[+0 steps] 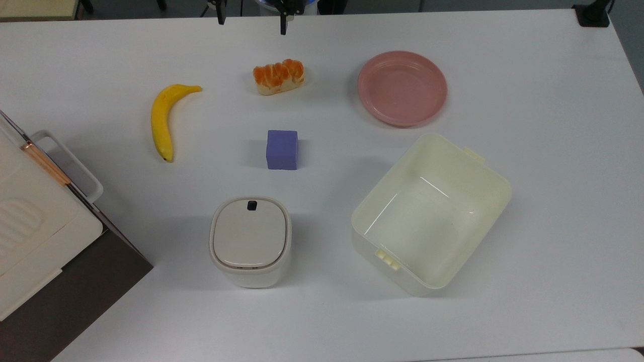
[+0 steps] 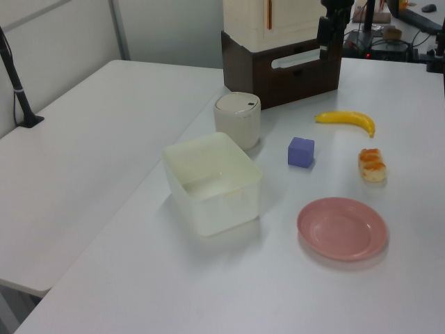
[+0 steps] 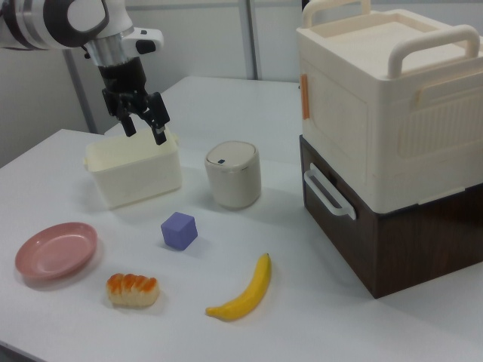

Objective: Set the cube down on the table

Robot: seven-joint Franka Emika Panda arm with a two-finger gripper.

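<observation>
The purple-blue cube (image 1: 282, 149) rests flat on the white table (image 1: 553, 151), between the banana and the cream bin; it is also seen in the left view (image 2: 301, 152) and the right view (image 3: 179, 230). My gripper (image 3: 144, 132) hangs open and empty high above the table, well apart from the cube. In the top view the gripper (image 1: 251, 24) shows just its two dark fingertips at the top edge. In the left view the gripper (image 2: 325, 31) sits in front of the brown cabinet.
A banana (image 1: 162, 120), an orange-topped bread piece (image 1: 278, 76) and a pink plate (image 1: 402, 88) lie beyond the cube. A cream bin (image 1: 390, 193) and a lidded white canister (image 1: 250, 241) stand nearer. A cream box on a brown cabinet (image 1: 35, 236) fills the top view's left.
</observation>
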